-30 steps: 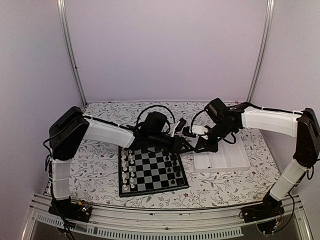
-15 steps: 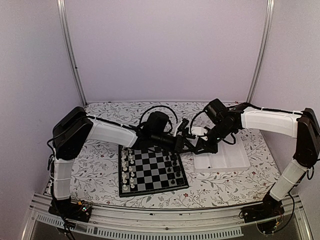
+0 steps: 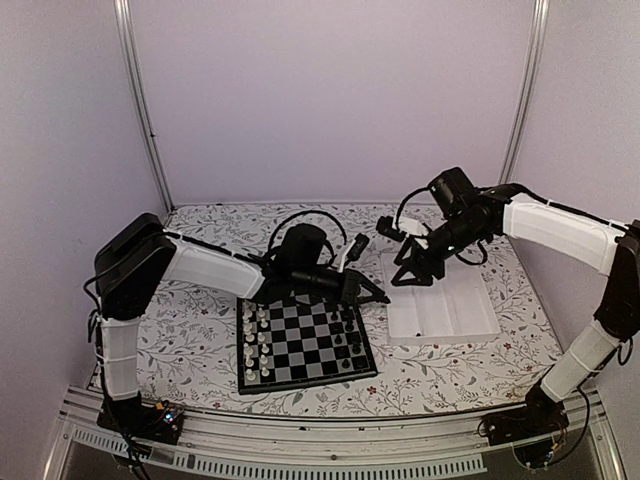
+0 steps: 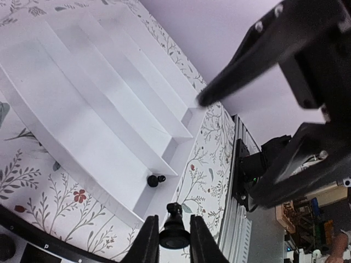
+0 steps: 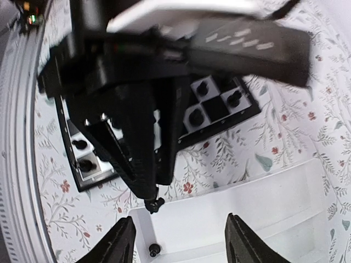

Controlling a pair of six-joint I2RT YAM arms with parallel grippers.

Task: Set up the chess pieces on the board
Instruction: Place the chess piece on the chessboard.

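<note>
Left fingers (image 4: 149, 244) are pinching a black chessman (image 4: 174, 235); right fingers (image 5: 122, 244), now spread wide, are withdrawing, so the handover is done and board (image 3: 310, 342) placement is pending.

A white ridged tray (image 3: 468, 312) lies on the flower-patterned table cover (image 3: 190, 338), with lilac walls (image 3: 330, 100) behind.

The checkered board (image 3: 300, 347) lies flat at lower centre of the top view, slightly turned. Along its right edge stand upright black pieces (image 3: 350, 340). One piece (image 4: 174, 233) sits pinched in the left claw (image 4: 174, 245). Another piece (image 4: 156, 179) lies in the white tray (image 4: 98, 109).
</note>
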